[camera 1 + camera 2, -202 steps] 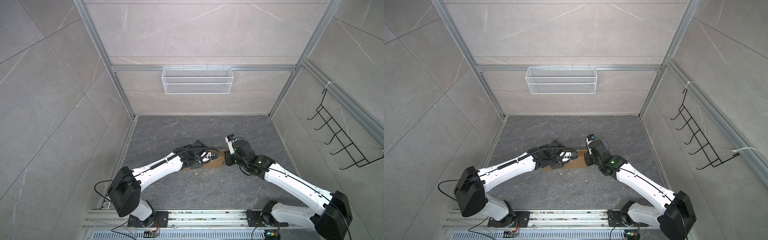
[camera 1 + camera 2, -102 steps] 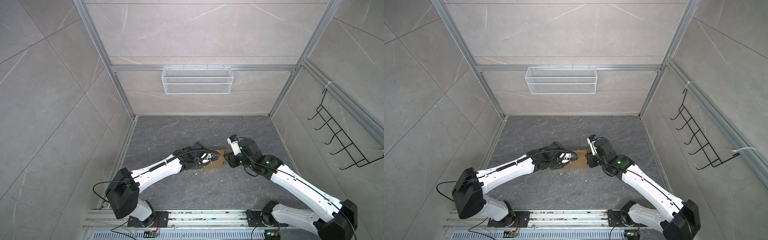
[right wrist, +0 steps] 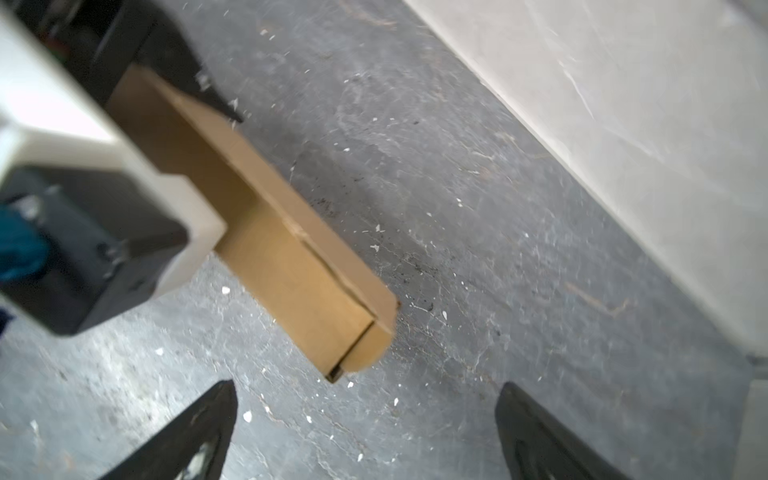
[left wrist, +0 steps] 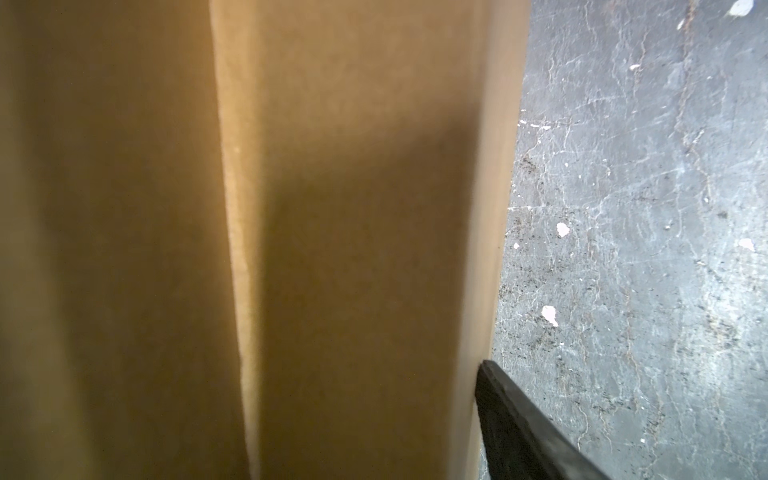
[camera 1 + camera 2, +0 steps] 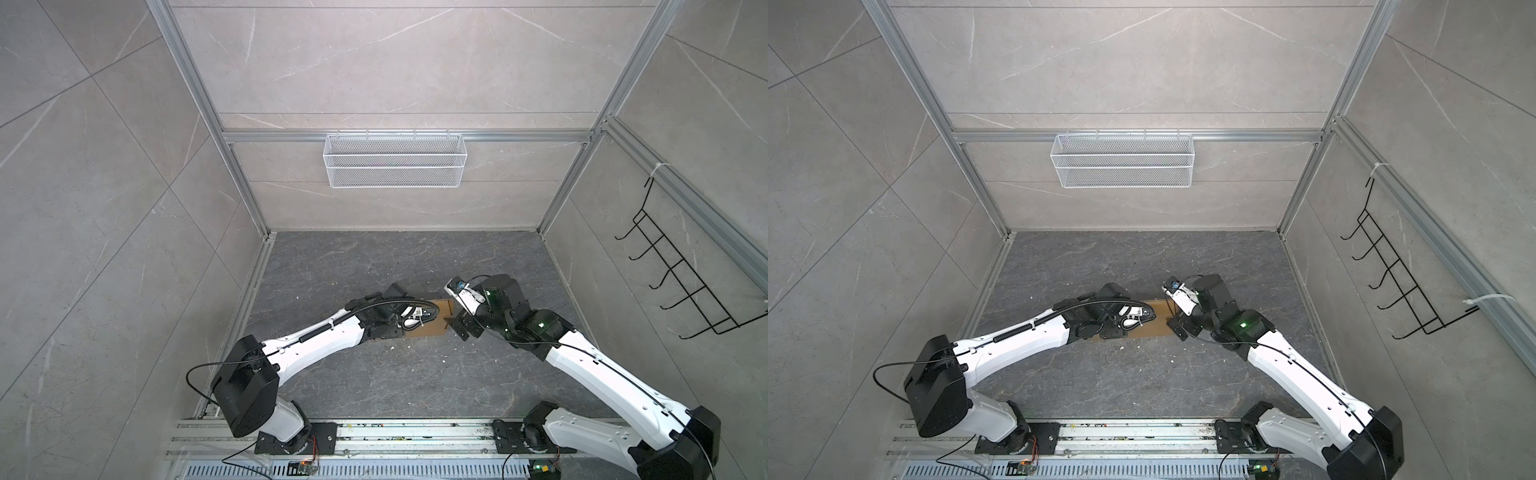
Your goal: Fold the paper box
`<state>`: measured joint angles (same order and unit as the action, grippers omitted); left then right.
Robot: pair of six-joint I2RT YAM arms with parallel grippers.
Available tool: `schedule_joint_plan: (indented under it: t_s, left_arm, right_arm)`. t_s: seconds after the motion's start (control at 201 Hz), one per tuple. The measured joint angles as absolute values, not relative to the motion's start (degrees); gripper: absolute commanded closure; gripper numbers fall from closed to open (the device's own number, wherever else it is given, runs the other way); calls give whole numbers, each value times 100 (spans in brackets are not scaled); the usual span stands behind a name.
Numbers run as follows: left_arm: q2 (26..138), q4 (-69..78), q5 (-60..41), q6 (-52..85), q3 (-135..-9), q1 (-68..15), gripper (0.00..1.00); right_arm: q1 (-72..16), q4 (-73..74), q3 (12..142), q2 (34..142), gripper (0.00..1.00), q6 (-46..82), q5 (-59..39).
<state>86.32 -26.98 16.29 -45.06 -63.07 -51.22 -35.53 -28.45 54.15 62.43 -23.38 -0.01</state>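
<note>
The paper box [image 5: 436,322] [image 5: 1158,322] is a shallow brown cardboard form lying on the dark floor between the two arms. My left gripper [image 5: 415,324] [image 5: 1133,322] straddles it across its width. In the left wrist view the box [image 4: 353,249] fills the space between the jaws, one black finger [image 4: 519,428] presses on its side edge, and the other finger is hidden. My right gripper [image 5: 457,328] [image 3: 365,419] stands open just off the box's right end [image 3: 299,270], touching nothing.
A white wire mesh basket [image 5: 394,160] hangs on the back wall and a black wire hook rack [image 5: 681,282] on the right wall. White flecks dot the floor. A pale wall base [image 3: 623,104] runs behind the box. The arms' rail [image 5: 374,436] lies along the front.
My right gripper is now wide open, still close by the box's right end. The left gripper stays over the box, shifted only slightly.
</note>
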Motion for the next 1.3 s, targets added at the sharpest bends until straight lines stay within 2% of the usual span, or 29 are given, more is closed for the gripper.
schedule_joint_plan:
  t_s: [0.353, 0.463, 0.766, 1.299]
  left_arm:
    - [8613, -2622, 1619, -4587, -6252, -5113, 28]
    - [8593, -2569, 1616, -4613, -6213, -5113, 28]
    - [8562, -2469, 1616, -4652, -6152, -5105, 27]
    - [8484, -2519, 1660, -4633, -6114, -5096, 19]
  right_arm:
    - [-3686, -2729, 5537, 6842, 5, -3588, 193]
    - [-3686, -2486, 5540, 7015, 11, -3730, 193]
    - [-3693, -2147, 5537, 7126, 26, -3750, 58]
    - [-3708, -1920, 5542, 7408, 32, -3562, -154]
